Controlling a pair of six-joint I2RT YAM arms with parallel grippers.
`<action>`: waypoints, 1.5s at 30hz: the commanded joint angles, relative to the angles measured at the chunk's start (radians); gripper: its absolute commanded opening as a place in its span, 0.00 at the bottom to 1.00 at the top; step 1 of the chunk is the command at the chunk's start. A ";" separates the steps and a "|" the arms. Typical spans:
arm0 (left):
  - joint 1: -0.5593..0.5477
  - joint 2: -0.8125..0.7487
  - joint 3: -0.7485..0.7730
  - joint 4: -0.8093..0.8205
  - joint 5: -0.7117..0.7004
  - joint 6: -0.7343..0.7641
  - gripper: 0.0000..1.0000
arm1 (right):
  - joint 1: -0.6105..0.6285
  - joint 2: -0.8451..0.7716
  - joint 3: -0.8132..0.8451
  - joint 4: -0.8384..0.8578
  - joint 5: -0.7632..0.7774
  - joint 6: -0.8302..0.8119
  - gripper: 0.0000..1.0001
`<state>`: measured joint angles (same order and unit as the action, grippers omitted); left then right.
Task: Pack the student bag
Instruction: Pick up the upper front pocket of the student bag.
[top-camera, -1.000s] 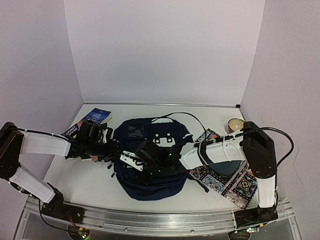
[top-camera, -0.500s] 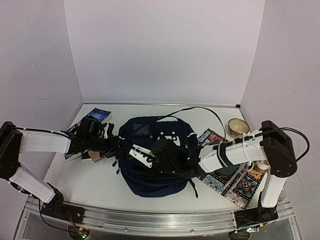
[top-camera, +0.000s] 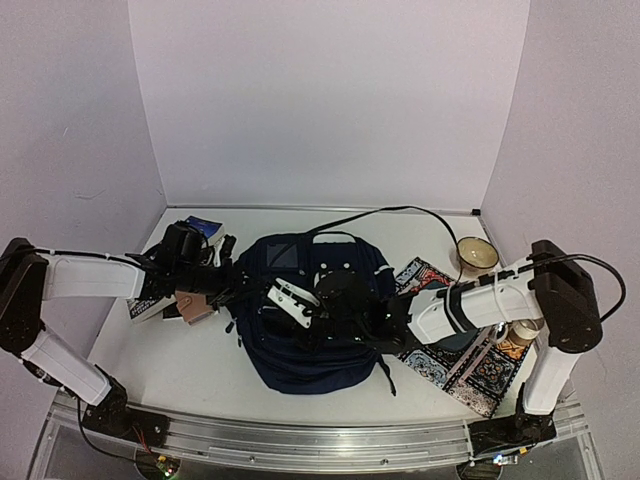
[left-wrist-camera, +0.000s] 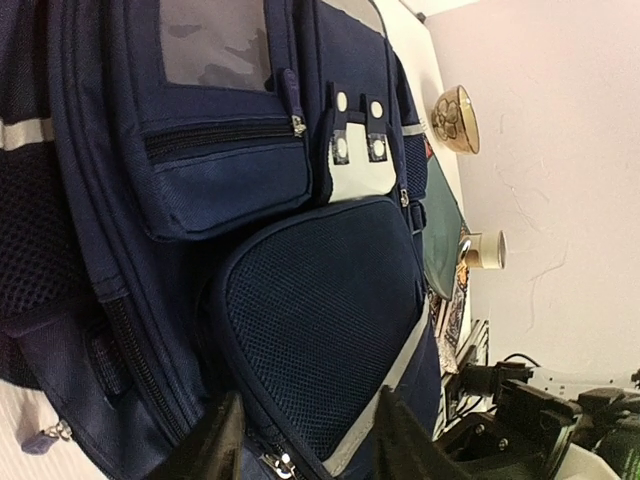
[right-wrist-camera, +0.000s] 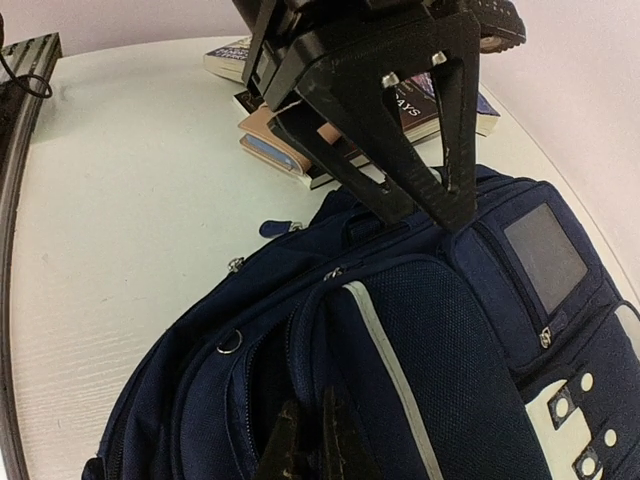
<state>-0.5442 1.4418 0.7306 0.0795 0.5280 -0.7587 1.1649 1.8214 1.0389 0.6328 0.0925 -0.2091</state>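
Note:
The student bag (top-camera: 312, 352), dark navy with white stripe trim, lies flat mid-table with its front up. My left gripper (top-camera: 233, 285) is at its left edge, jaws open above the bag (left-wrist-camera: 320, 300). From the right wrist view, its black fingers (right-wrist-camera: 395, 200) hover over the bag's rim. My right gripper (top-camera: 272, 300) rests on the bag's front. Its fingers (right-wrist-camera: 312, 445) are pinched together on the rim of the striped pocket (right-wrist-camera: 430, 380), beside an open dark gap.
A stack of books (top-camera: 170, 295) lies left of the bag, behind my left arm. A patterned mat (top-camera: 470, 375) with a teal object (left-wrist-camera: 440, 230) lies to the right. Farther right stand a bowl (top-camera: 472, 252) and a cup (top-camera: 520, 330). A black cable (top-camera: 400, 212) loops behind the bag.
My right gripper has shut on the pocket rim. The right arm has swung out to the right, uncovering the cup. The bag has shifted slightly back and right, and my left gripper followed.

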 joint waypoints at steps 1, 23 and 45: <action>0.003 0.024 -0.010 0.081 0.044 0.115 0.54 | -0.008 -0.055 -0.002 0.098 -0.039 0.033 0.00; 0.010 -0.016 -0.085 0.238 0.239 0.539 0.93 | -0.023 -0.080 0.000 0.117 -0.140 0.066 0.00; 0.010 -0.039 -0.165 0.238 0.316 0.522 0.99 | -0.032 -0.093 0.002 0.135 -0.133 0.074 0.00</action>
<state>-0.5358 1.4186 0.5665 0.2891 0.7769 -0.2339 1.1320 1.7982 1.0218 0.6687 -0.0180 -0.1552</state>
